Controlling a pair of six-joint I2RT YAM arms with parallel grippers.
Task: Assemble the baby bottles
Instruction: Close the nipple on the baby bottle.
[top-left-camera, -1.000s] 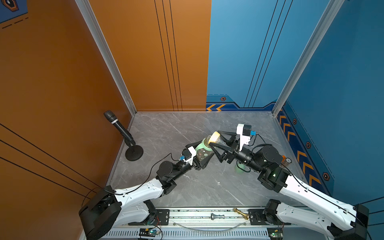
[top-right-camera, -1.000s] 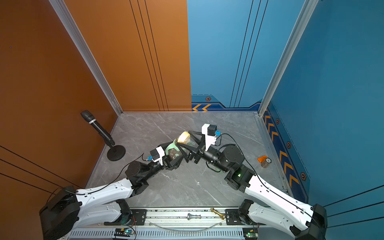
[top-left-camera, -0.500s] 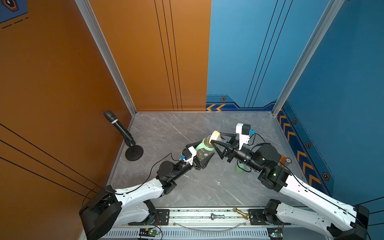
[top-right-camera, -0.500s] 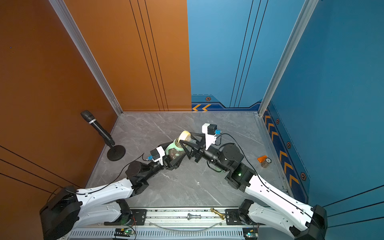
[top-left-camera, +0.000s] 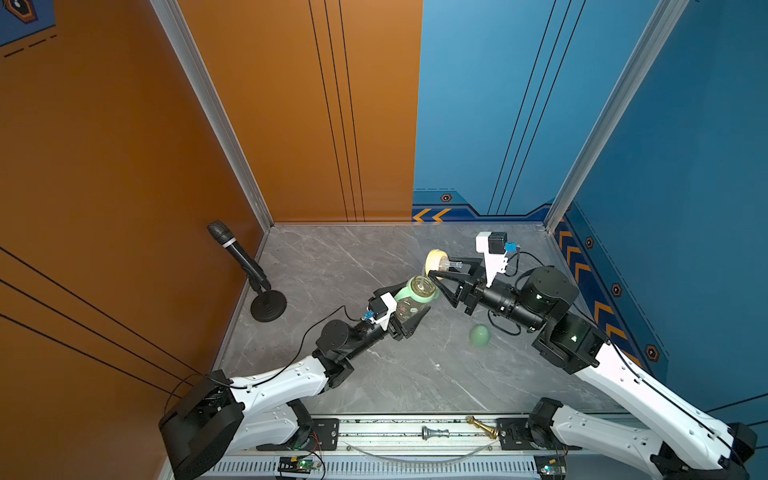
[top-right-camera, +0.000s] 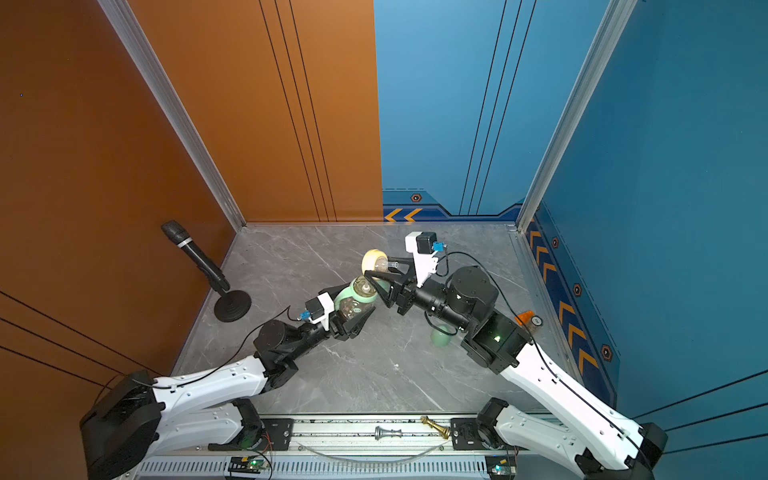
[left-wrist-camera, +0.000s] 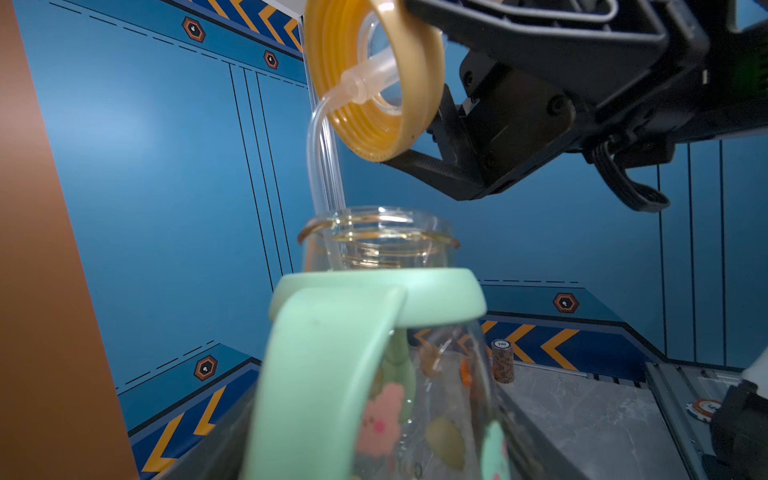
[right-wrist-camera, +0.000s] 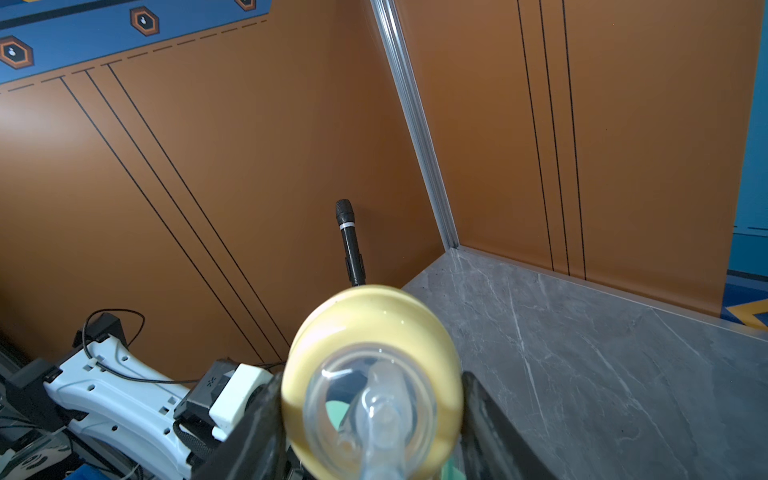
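Left to right, top views. A microphone (top-left-camera: 239, 253) on its round stand occupies the far-left corner of the grey table (top-left-camera: 340, 266). The left gripper (top-left-camera: 409, 318) is clamped on the clear bottle body (top-left-camera: 411, 307), held raised and tilted, with the mint-green handled ring (top-left-camera: 417, 291) seated round its neck. Just right of it, the right gripper (top-left-camera: 434, 270) has narrowed over the last second and now appears to pinch the yellow screw collar (top-left-camera: 434, 261) by its rim, though the contact is partly hidden. The collar stands tilted above the mouth; its clear straw (left-wrist-camera: 322, 166) already dips inside the neck. Threading therefore seems ready to begin once the collar is squared. The mint-green dome cap (top-left-camera: 479, 334) lies apart on the table, unfitted.
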